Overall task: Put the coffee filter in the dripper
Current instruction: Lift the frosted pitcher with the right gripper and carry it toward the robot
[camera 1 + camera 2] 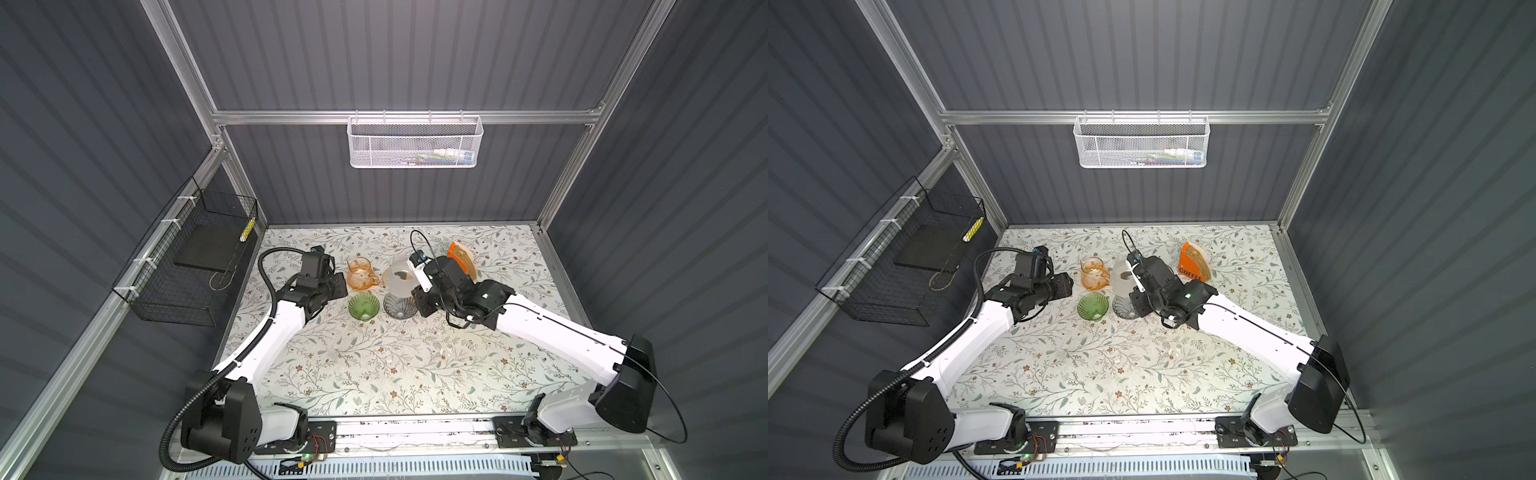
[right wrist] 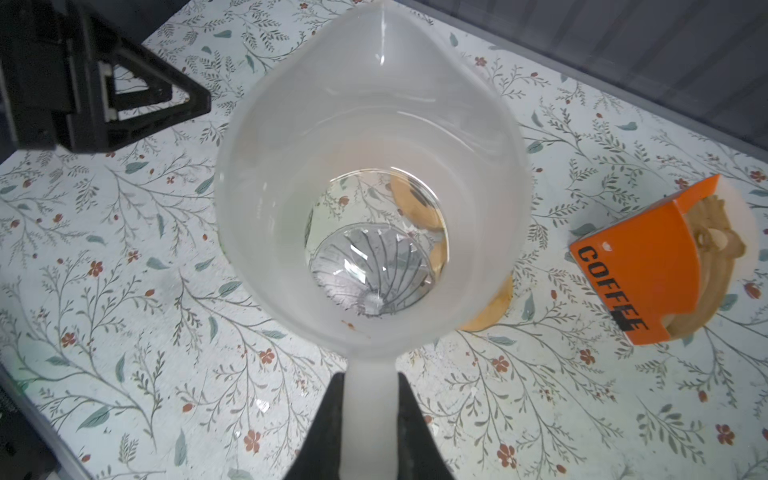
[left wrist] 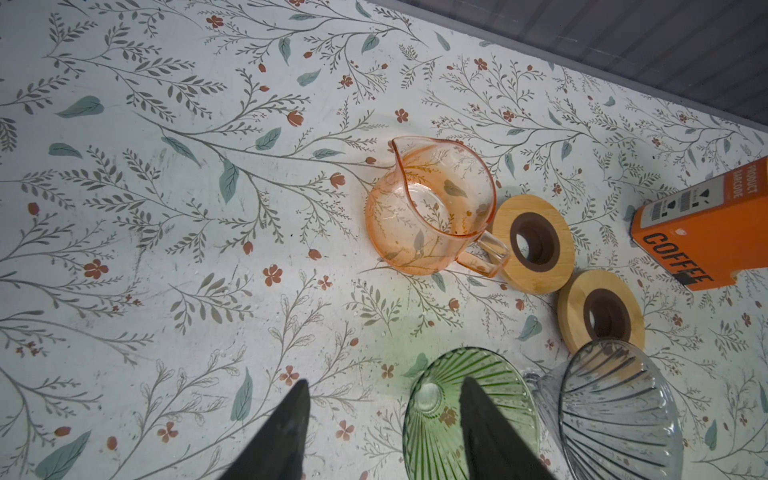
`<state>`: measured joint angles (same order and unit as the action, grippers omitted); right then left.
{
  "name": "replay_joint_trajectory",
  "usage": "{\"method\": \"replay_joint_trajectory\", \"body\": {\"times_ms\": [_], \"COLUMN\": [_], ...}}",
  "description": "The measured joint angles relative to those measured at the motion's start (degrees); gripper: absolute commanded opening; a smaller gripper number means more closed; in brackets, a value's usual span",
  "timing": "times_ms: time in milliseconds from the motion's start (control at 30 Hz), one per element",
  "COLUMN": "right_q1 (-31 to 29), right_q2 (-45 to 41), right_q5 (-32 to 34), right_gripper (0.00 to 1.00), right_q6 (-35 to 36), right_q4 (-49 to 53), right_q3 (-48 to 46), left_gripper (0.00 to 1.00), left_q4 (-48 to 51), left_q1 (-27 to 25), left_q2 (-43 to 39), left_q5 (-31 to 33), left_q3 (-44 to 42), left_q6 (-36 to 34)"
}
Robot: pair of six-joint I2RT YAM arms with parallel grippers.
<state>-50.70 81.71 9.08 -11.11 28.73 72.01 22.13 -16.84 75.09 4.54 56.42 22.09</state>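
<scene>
The coffee filters (image 2: 715, 245) are brown papers standing in an orange box marked COFFEE (image 2: 648, 266) (image 1: 461, 257) (image 1: 1194, 262) at the back right. A green glass dripper (image 1: 364, 307) (image 1: 1093, 306) (image 3: 432, 419) and a grey glass dripper (image 1: 400, 306) (image 1: 1123, 307) (image 3: 615, 399) stand side by side mid-table. My left gripper (image 3: 386, 381) is open and empty, one finger over the green dripper. My right gripper (image 2: 369, 376) is shut on the handle of a frosted white pitcher (image 2: 365, 124) (image 1: 400, 277) held above the table; the grey dripper shows through its bottom.
An orange glass pitcher (image 3: 432, 208) (image 1: 360, 272) stands behind the green dripper. Two wooden rings (image 3: 534, 243) (image 3: 602, 316) lie beside it. A white mesh basket (image 1: 414, 143) hangs on the back wall, a black wire basket (image 1: 187, 266) on the left wall.
</scene>
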Motion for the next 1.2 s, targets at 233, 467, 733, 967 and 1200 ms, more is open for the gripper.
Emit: {"method": "replay_joint_trajectory", "body": {"times_ms": [233, 467, 733, 967, 1200], "right_q1": [-5.38, -10.4, -14.93, -18.12, -20.24], "right_q2": [-5.27, -10.01, -9.81, -5.22, -0.11], "right_q5": [0.24, -1.09, -2.69, -3.37, -5.53], "right_gripper": [0.0, 0.0, 0.0, 0.0, 0.0], "right_q6": [0.31, 0.7, 0.68, 1.11, 1.07], "right_q4": [1.51, 1.27, -0.5, -3.19, -7.1], "right_q3": [-5.81, -13.2, -17.99, -18.32, -18.34], "left_gripper": [0.59, 0.59, 0.59, 0.59, 0.59], "left_q4": [1.07, 3.78, 5.97, 6.62, 6.58], "left_q1": [0.0, 0.0, 0.0, 0.0, 0.0], "left_q2": [-0.02, -1.2, -2.99, -3.54, -4.48], "left_q5": [0.13, 0.17, 1.68, 2.51, 2.95], "left_q3": [0.17, 0.81, 0.83, 0.81, 0.66], "left_q6": [0.0, 0.0, -0.46, -0.61, -0.61]}}
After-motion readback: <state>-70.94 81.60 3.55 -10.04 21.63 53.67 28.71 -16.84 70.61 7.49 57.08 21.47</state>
